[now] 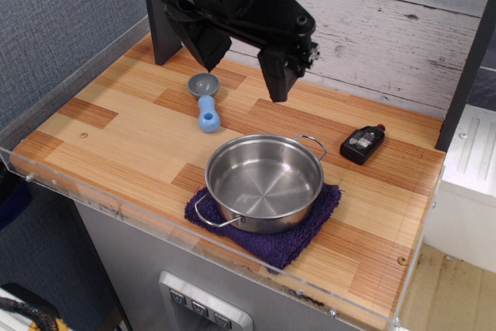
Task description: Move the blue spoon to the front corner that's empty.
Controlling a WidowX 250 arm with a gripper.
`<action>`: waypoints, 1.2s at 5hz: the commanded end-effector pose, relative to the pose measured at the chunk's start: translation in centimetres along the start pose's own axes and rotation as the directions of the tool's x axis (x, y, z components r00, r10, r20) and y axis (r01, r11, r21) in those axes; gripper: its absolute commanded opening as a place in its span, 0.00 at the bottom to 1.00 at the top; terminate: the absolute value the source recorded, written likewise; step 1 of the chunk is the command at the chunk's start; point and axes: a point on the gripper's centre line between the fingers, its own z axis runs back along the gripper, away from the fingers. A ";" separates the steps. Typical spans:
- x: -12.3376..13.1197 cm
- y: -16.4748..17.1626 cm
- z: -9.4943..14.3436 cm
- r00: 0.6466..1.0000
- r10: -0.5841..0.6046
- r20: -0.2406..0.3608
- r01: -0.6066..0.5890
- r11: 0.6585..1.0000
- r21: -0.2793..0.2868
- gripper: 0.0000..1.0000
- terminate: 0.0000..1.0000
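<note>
The blue spoon (206, 104) lies flat on the wood tabletop toward the back left, its grey bowl pointing back and its light-blue handle pointing forward. My gripper (244, 75) hangs above the table just behind and to the right of the spoon, with its two black fingers spread wide and nothing between them. The left finger's tip is just above and behind the spoon's bowl. The bare front corner (54, 145) is at the left, edged by the clear acrylic rim, with a small screw hole.
A steel pot (265, 182) stands on a purple cloth (298, 234) at the front right. A small black bottle (363, 143) lies at the right. A clear acrylic rim (155, 218) runs along the table's edges. A wood-plank wall stands behind.
</note>
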 end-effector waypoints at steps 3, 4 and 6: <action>1.3 4.3 -1.4 0.924 0.383 0.015 -0.383 0.921 0.064 1.00 0.00; 2.1 5.2 -2.1 0.865 0.501 0.018 -0.501 0.862 0.073 1.00 0.00; 4.7 6.3 -6.0 0.802 0.595 0.050 -0.597 0.798 0.090 1.00 0.00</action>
